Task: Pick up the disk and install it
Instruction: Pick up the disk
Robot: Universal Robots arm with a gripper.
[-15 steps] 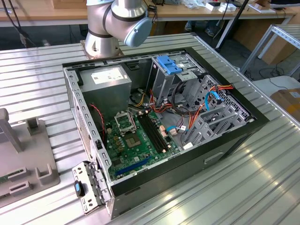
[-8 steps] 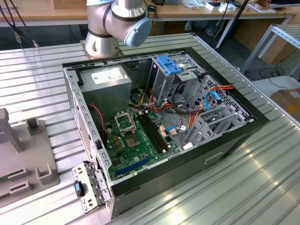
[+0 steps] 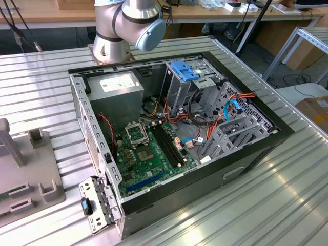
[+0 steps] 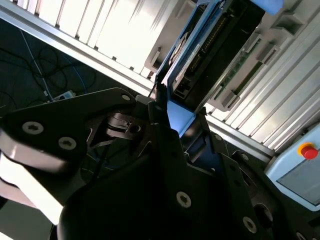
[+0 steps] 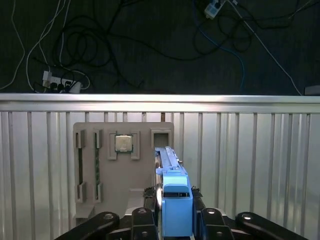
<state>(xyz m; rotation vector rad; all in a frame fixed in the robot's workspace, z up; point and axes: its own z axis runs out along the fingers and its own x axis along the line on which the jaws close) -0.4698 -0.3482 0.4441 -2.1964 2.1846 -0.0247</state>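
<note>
- My jaws pinch the disk (image 5: 175, 200) edge-on, one pressed on each side of its blue-railed end.
- It stands over the grey parts tray (image 5: 125, 175) on the slatted table (image 5: 250, 160).

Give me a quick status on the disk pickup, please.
Gripper shut on the disk, fingers flanking its blue rail. Disk on edge at the grey tray, lifted or not unclear. Nothing seen blocking.

An open computer case (image 3: 205, 179) lies on a slatted table (image 3: 287, 195).
</note>
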